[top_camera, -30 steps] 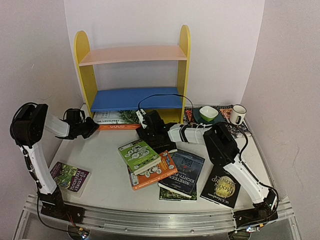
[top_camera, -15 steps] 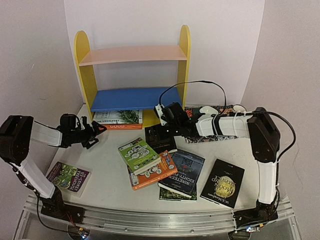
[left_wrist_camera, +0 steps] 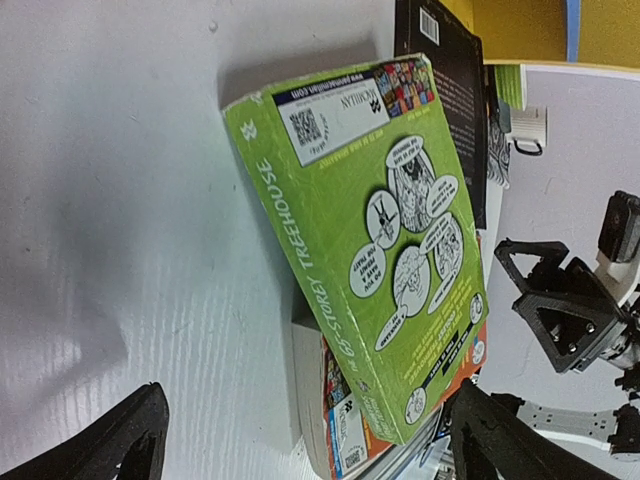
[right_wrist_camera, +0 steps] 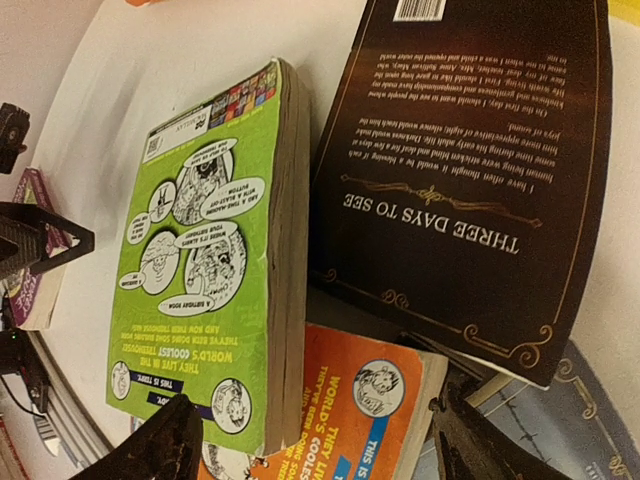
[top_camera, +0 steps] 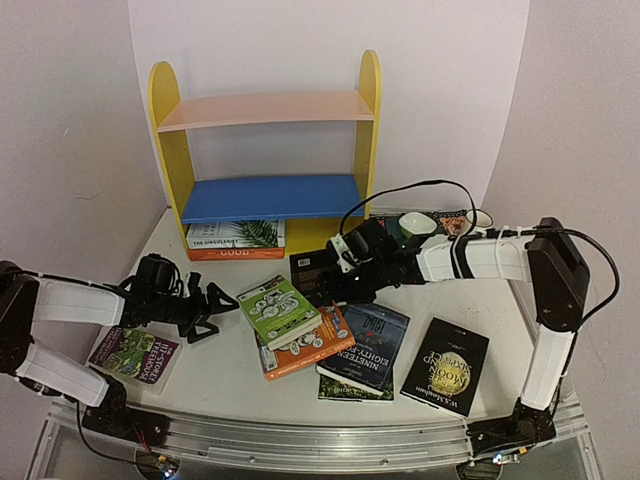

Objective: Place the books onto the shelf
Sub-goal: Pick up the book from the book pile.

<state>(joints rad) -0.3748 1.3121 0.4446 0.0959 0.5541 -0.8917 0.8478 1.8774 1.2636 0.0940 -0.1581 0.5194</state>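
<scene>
The shelf stands at the back, with a white palm-leaf book lying flat on an orange one on its yellow base. On the table a green book rests on an orange book. A black book lies behind them. My left gripper is open, just left of the green book. My right gripper is open over the black book's near edge. A purple floral book lies front left.
A dark blue book and a black book with a gold moon lie front right. A white mug and a green bowl stand on a patterned mat behind my right arm.
My left gripper has opened, left the shelf's base and come forward and right to the green book. My right arm stretched out; its gripper lifted back, then returned over the black book, slightly wider.
</scene>
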